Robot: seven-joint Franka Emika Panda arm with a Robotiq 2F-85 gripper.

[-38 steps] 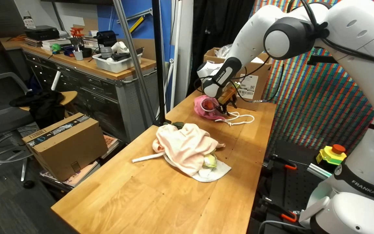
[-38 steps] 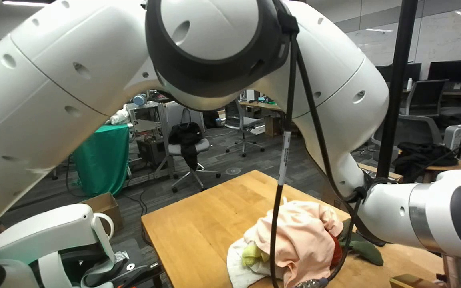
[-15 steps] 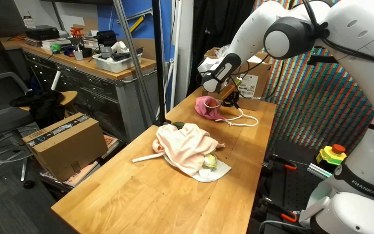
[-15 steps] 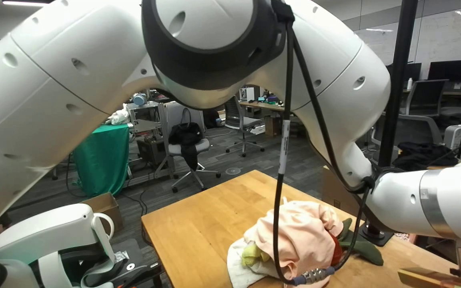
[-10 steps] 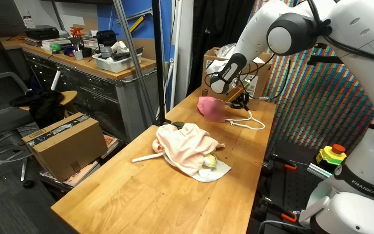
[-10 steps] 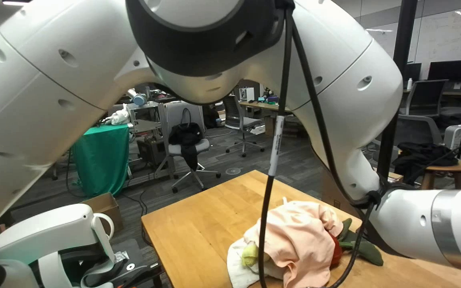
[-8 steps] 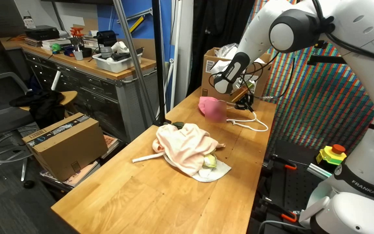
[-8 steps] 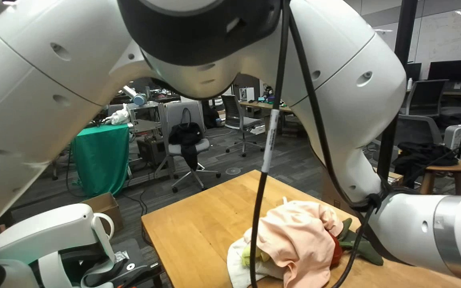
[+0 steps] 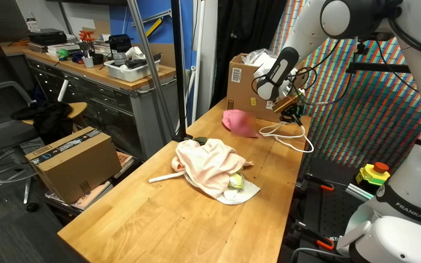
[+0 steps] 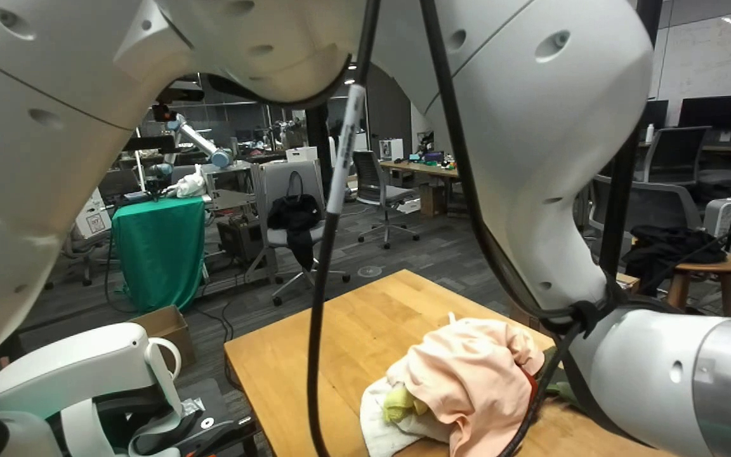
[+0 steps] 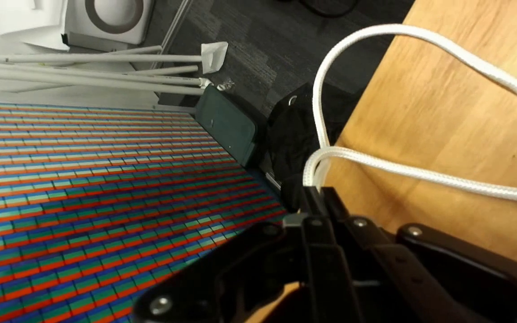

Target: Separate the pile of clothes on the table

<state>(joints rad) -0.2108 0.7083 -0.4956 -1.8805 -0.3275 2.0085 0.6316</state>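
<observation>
The table [image 9: 181, 226] is smooth, satiny wood. In an exterior view the peach cloth [image 9: 210, 160] looks matt, as does white cloth [image 9: 240, 197] at its five o'clock and pink cloth [image 9: 234, 122] at one; the box [image 9: 75, 166] at nine is dull cardboard. The wrist view shows braided white cord [image 11: 422, 174] and shiny metal screws [image 11: 414, 230] on the gripper [image 11: 320, 193].

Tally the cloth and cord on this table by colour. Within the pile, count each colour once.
White: 2 (cord, white cloth)
Pink: 1 (pink cloth)
Peach: 1 (peach cloth)
Yellow-green: 1 (yellow-green cloth)
Green: 1 (green piece)
Red: 1 (red piece, only a sliver showing)
Total: 7, leaving out anything hidden
</observation>
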